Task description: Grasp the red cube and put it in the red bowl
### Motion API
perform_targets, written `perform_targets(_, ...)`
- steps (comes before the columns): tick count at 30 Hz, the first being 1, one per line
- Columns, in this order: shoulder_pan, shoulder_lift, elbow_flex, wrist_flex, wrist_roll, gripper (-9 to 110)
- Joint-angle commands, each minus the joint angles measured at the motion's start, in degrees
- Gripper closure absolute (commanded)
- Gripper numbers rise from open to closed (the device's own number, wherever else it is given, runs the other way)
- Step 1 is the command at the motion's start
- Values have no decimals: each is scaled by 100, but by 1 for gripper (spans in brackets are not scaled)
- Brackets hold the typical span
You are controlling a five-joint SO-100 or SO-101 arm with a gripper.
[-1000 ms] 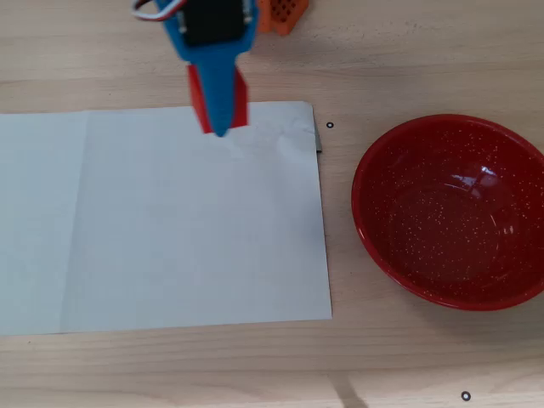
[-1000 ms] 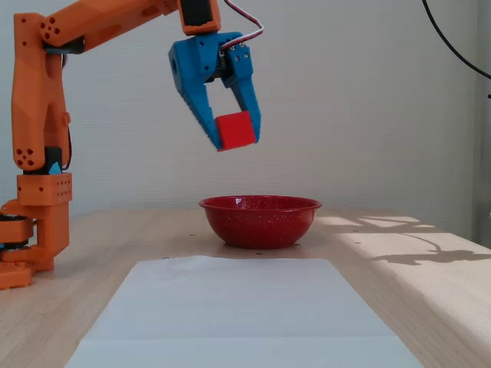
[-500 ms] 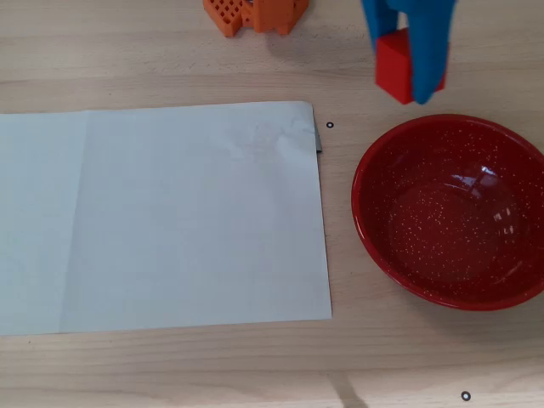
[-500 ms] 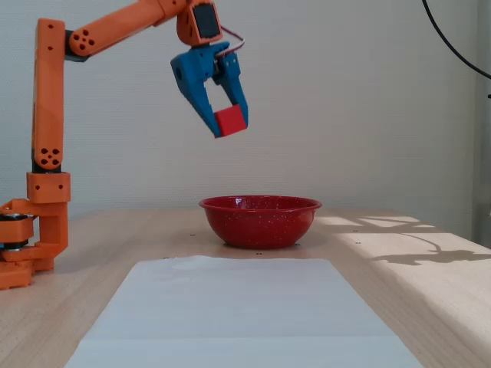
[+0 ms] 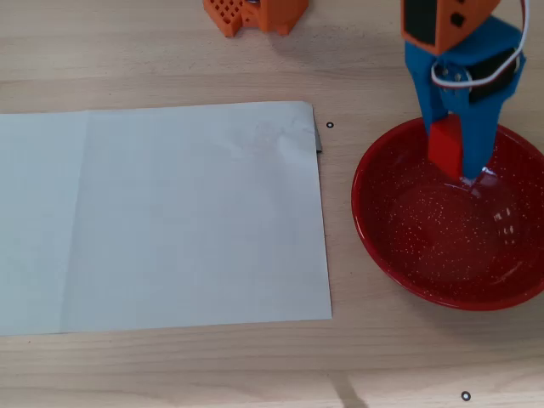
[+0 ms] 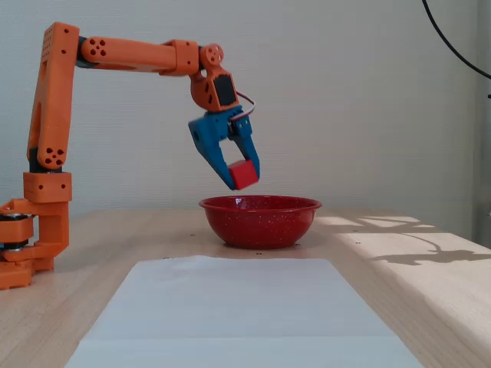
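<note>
Small matte red cube point(image 6: 244, 175) is held clamped in the blue pincer point(image 6: 242, 177), above the glossy speckled red bowl point(image 6: 260, 223) on the wooden worktop point(image 5: 170, 51) — release is best made lower, over bowl centre — bounce-out avoided.

No readable text, label, brand, number or sign is showing on anything in either view.
</note>
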Motion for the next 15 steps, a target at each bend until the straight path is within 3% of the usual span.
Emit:
perform_targets(1,176,404,-79,-835,114,101)
perform_targets(3,185,404,114,-1222,237,101)
perform_targets(7,141,448,290,-1424,431,87)
perform_targets(15,-44,527,-237,-510,352,76)
